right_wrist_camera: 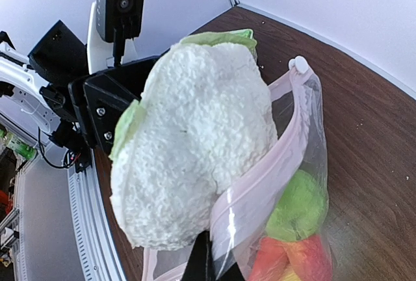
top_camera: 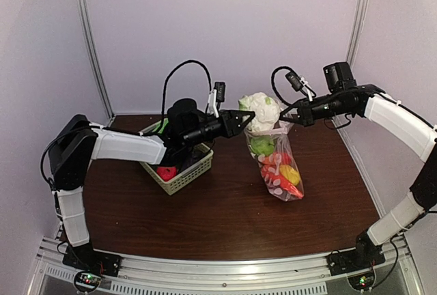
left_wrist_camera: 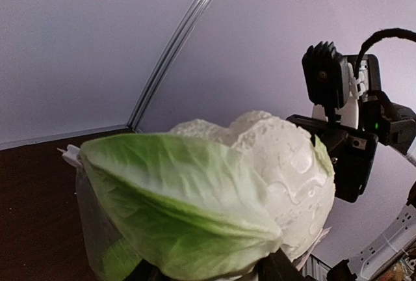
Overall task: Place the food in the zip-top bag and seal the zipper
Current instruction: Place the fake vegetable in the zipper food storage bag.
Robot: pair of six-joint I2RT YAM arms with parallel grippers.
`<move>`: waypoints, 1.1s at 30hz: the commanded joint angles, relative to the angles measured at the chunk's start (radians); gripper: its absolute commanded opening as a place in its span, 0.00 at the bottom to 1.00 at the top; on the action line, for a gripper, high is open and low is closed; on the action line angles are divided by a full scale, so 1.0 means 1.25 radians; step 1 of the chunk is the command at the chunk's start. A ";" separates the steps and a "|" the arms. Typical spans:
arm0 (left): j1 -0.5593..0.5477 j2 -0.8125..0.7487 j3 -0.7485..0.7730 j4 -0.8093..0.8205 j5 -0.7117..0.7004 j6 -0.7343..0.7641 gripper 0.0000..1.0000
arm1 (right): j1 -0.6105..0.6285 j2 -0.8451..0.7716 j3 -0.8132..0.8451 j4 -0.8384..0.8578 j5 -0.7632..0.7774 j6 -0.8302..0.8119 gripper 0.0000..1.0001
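Observation:
My left gripper is shut on the white cauliflower with green leaves and holds it at the open mouth of the clear zip-top bag. The cauliflower fills the lower middle of the left wrist view. In the right wrist view it sits partly inside the pale pink zipper strip. My right gripper is shut on the bag's top edge and holds it up. Inside the bag lie a green piece, red-orange pieces and a yellow piece.
The pale green lattice basket stands on the table left of the bag, under my left arm. It holds a red piece and something green. White walls with metal rails close in the back and sides.

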State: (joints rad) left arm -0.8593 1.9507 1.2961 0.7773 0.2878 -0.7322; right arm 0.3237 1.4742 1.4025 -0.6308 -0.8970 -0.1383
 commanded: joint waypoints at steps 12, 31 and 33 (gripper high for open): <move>-0.057 0.067 0.196 -0.454 -0.204 0.313 0.18 | -0.020 -0.039 -0.006 0.073 -0.124 0.042 0.00; -0.098 -0.109 0.251 -0.581 -0.310 0.336 0.98 | -0.018 -0.044 -0.021 0.046 -0.206 -0.009 0.01; -0.097 -0.161 0.188 -0.556 -0.354 0.265 0.98 | -0.018 -0.042 -0.022 0.040 -0.196 -0.022 0.01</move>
State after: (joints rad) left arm -0.9821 1.8874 1.6375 -0.0128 -0.0231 -0.2760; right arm 0.2970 1.4490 1.3788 -0.5980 -1.1103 -0.1345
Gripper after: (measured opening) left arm 0.976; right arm 0.007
